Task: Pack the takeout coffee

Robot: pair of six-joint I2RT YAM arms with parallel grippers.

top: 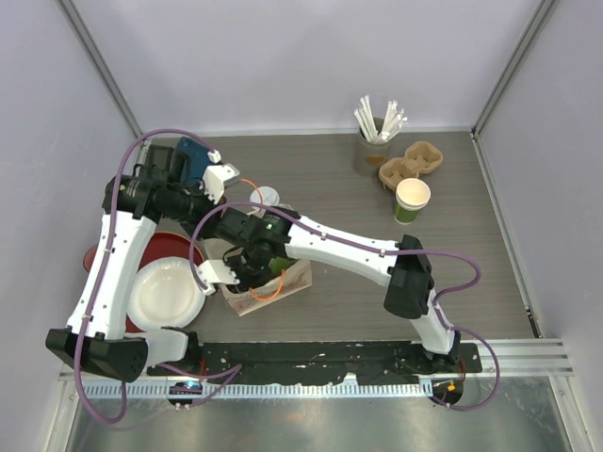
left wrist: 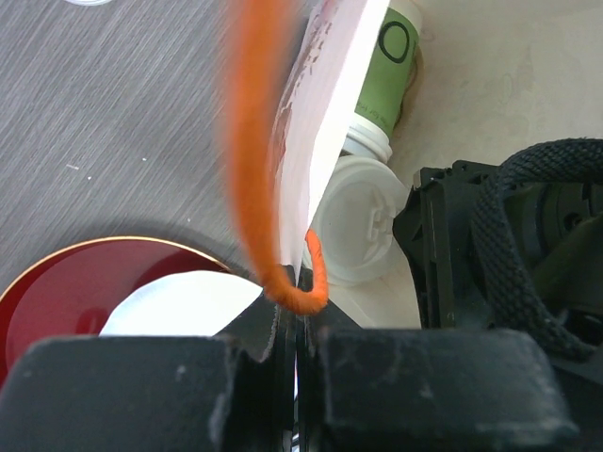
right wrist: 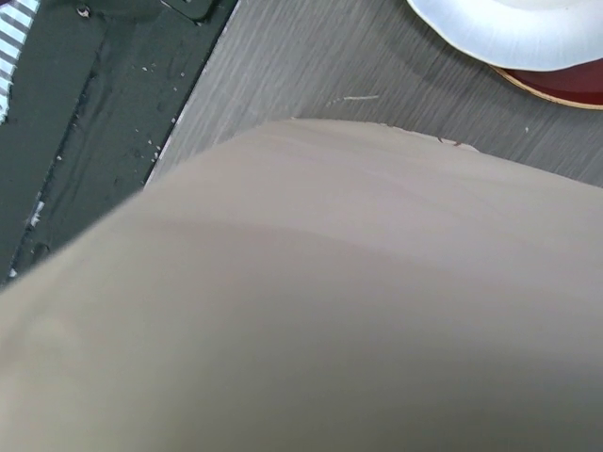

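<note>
Left wrist view: left gripper [left wrist: 297,330] pinches the paper rim of the bag [left wrist: 320,104]; green-sleeved, white-lidded cup [left wrist: 388,75] at 1 o'clock; right gripper [top: 256,268], opening impossible to tell.

Seen from above, the light is bright, even and diffuse. The desk [top: 452,235] carries only faint, soft-edged shadows under the arms, and the pale walls take a cool lilac tint. The metal strip [top: 311,424] at the near edge has a dull sheen. The corner posts splay outward.

In the left wrist view the orange cord [left wrist: 247,141] smears into blur near the lens and sharpens at the left tool [left wrist: 297,325]. The red plate [left wrist: 57,301] shows a thin bright rim.

In the right wrist view the paper bag [right wrist: 330,311] is a featureless, unfocused mass, while the white plate [right wrist: 509,24] behind it stays crisp.
</note>
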